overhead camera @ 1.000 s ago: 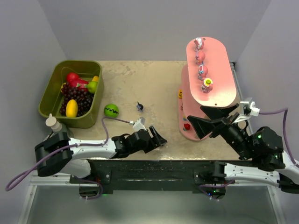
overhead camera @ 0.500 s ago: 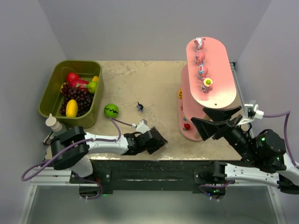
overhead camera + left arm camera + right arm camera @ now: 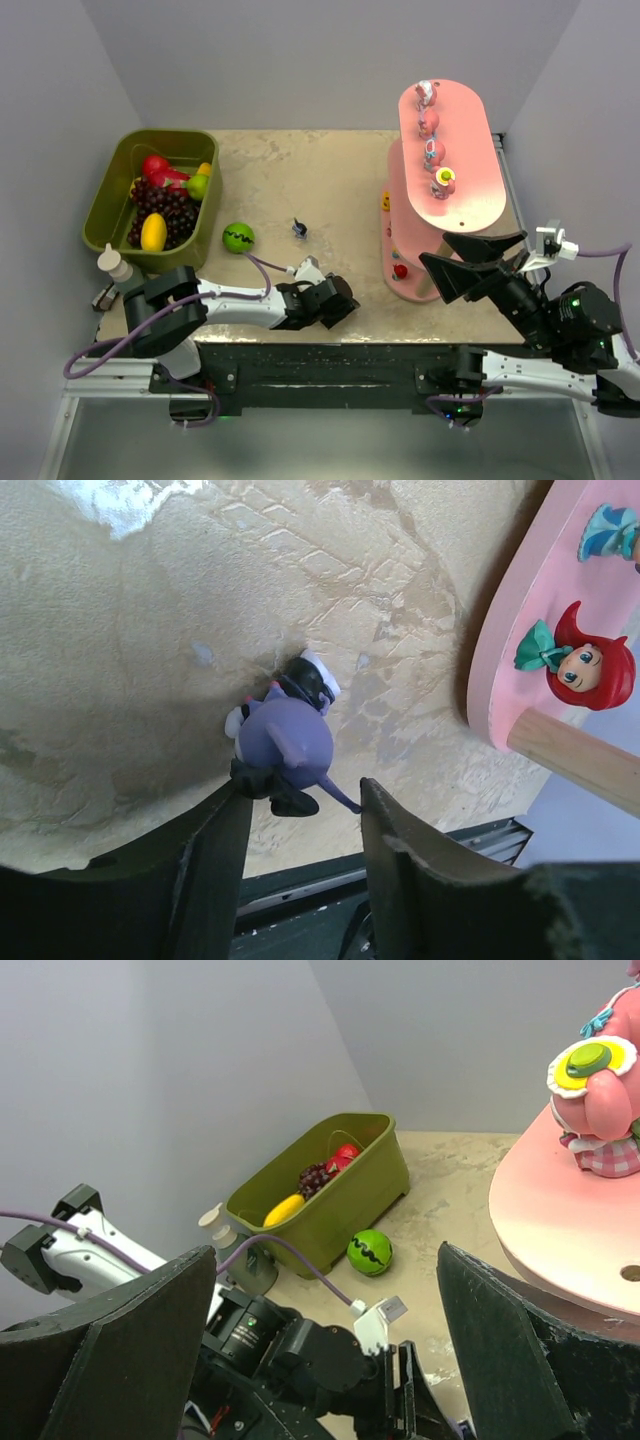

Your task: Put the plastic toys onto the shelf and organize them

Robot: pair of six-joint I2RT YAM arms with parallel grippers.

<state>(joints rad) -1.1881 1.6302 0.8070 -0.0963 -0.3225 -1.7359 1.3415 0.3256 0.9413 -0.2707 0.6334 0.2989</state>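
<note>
Down by the front edge of the worktop [image 3: 120,630], close to the foot of the shelf [image 3: 495,670], sits a purple figurine [image 3: 285,742] with a white cap. The left hand [image 3: 305,792] has its two fingers spread to either side of the toy's near end. They are apart, not clamped. One looks to be at the toy's dark feet, though I cannot tell if it touches. To my eye the hand is held low and straddling so that a simple squeeze would lift the toy.

A second loose piece, a small dark toy [image 3: 298,228], stands alone out on the worktop, well apart from both arms. That makes two left to shelve, as far as I can see.

On the shelf's top board, four pink toys [image 3: 433,152] stand in one line along its length, which looks like deliberate tidying. One yellow toy [image 3: 385,201] shows at the edge of the bottom board. On the bottom board I count at least four, among them a red-haired doll [image 3: 590,665] and a teal-skirted one [image 3: 608,530] that is cut off by the frame.

The right hand [image 3: 433,250] hangs empty by the shelf's near end with its fingers wide apart, probably held clear while the left works.

Off to the far left, one olive bin [image 3: 112,205] holds fake fruit [image 3: 165,205], and one green ball [image 3: 238,237] lies just beside it.
</note>
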